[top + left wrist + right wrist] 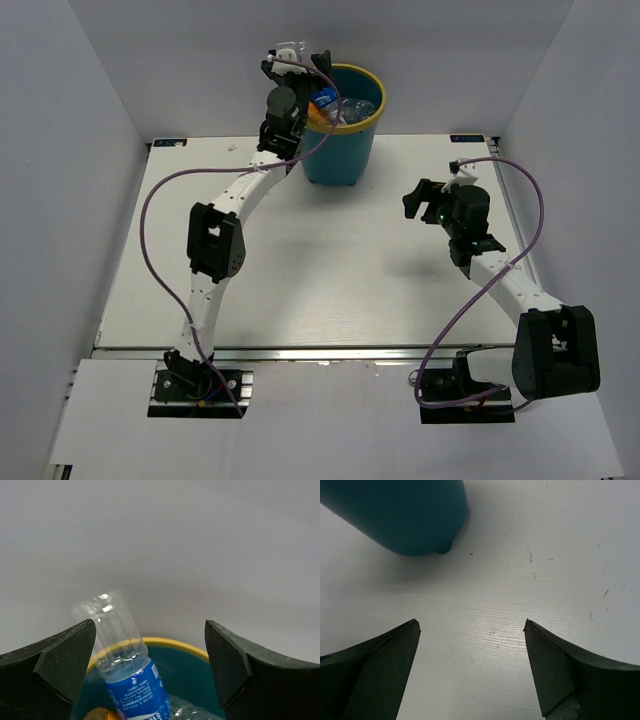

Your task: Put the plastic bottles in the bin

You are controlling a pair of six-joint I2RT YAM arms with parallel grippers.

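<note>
The left arm reaches far forward, its gripper (150, 627) spread wide and empty above the left rim of the teal bin (345, 150). A clear blue-labelled bottle (135, 685) leans inside the bin among other bottles. The right arm is bent, its gripper (470, 625) also spread, hovering over the white table (330, 270) near the bin.

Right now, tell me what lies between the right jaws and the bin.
Only bare table up to the bin, in the top external and right wrist views.
</note>
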